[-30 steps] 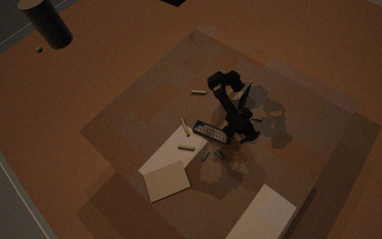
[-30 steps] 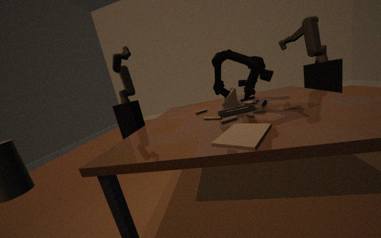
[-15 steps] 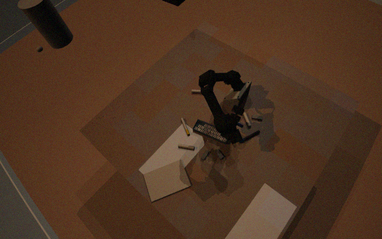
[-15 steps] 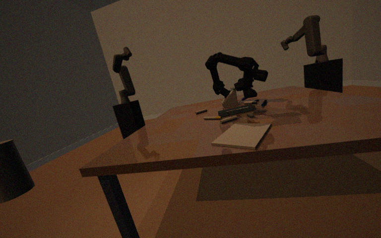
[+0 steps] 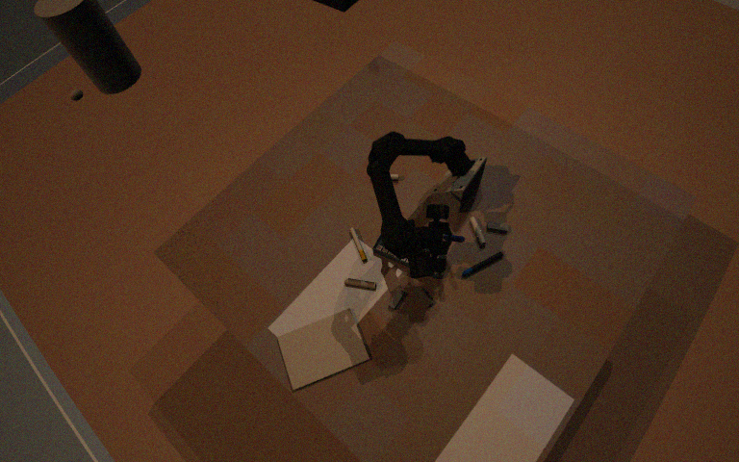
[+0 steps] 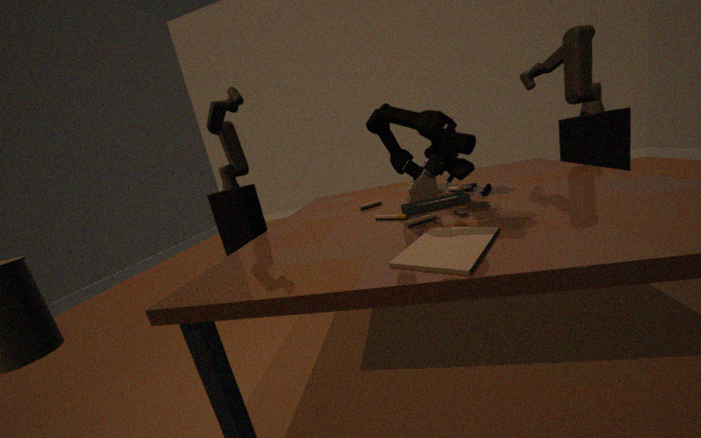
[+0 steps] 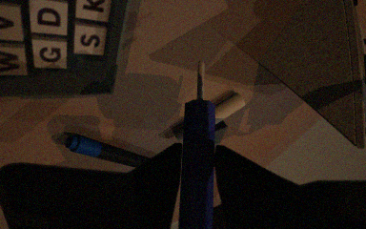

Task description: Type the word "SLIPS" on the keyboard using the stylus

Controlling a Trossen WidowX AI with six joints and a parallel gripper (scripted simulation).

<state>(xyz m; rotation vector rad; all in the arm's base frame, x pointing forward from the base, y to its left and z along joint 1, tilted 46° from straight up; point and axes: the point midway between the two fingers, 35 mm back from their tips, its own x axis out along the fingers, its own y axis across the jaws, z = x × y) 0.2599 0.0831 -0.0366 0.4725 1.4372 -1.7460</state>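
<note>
Gripping the blue stylus [image 5: 455,238] [image 7: 198,143], my gripper [image 5: 430,256] [image 6: 450,167] [image 7: 198,152] hides part of the keyboard [image 5: 391,256] [image 6: 434,203] [image 7: 102,64], cropped upper left in the wrist view.

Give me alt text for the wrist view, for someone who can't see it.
A blue stylus is clamped in the black pincer, its thin tip pointing away up the picture. The corner of a keyboard, with S, G and D keys readable, shows at upper left; a black pen with a blue band lies below it.
</note>
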